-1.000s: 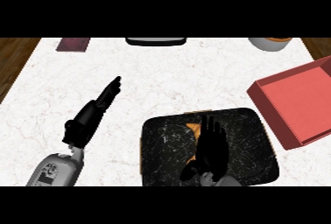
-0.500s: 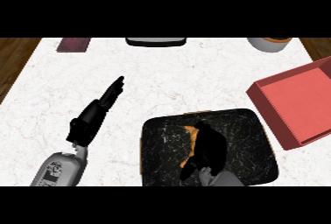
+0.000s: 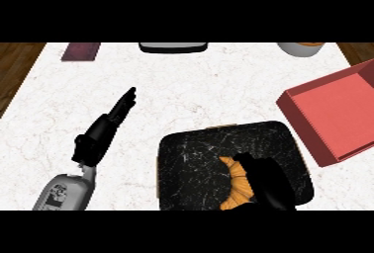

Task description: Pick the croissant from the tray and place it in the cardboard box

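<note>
The right hand (image 3: 264, 180) lay over the dark marbled tray (image 3: 197, 163) in the lower middle of the frame, its fingers curled against the right side of the croissant (image 3: 235, 185). The croissant sat on the tray's right half, partly hidden by that hand. Whether it was lifted off the tray could not be told. The left hand (image 3: 110, 123) rested at centre left above the white counter (image 3: 205, 79), fingers straight and pressed together, holding nothing. The red cardboard box (image 3: 332, 113) stood at the right edge, just beside the tray.
</note>
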Robot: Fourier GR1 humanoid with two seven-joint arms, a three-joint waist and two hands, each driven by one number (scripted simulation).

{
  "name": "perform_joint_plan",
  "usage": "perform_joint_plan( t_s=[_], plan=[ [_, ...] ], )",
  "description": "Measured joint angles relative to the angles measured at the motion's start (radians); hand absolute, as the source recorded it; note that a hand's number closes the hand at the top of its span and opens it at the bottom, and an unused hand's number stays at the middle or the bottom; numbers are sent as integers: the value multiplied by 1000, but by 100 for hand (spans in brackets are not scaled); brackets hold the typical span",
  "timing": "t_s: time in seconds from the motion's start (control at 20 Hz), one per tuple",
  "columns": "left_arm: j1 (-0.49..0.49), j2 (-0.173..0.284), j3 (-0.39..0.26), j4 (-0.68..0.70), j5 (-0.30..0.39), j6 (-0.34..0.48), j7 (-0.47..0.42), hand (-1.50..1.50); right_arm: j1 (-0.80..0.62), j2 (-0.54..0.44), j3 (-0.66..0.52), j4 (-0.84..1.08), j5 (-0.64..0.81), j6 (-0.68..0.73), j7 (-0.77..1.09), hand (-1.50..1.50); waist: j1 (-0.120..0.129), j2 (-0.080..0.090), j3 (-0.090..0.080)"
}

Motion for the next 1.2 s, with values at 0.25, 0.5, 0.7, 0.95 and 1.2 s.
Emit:
perform_joint_plan(
  t_s=[0.25,0.5,0.7,0.95,1.2],
  plan=[
    [17,4,10,-9,-2,11,0,0,60,-274,-70,-89,-61,-129,-315,150,-30,2,2],
    [39,11,23,-17,0,15,-8,0,151,-492,-225,-138,-231,-279,-607,150,-51,4,2],
    [63,21,32,-29,4,13,-13,0,241,-624,-351,-158,-422,-335,-830,150,-65,2,1],
    [75,28,43,-51,9,15,1,0,335,-718,-522,-174,-706,-321,-1068,150,-80,-2,0],
    [65,32,51,-58,13,13,17,0,409,-791,-744,-104,-985,-201,-1247,150,-84,-2,-2]
  ],
)
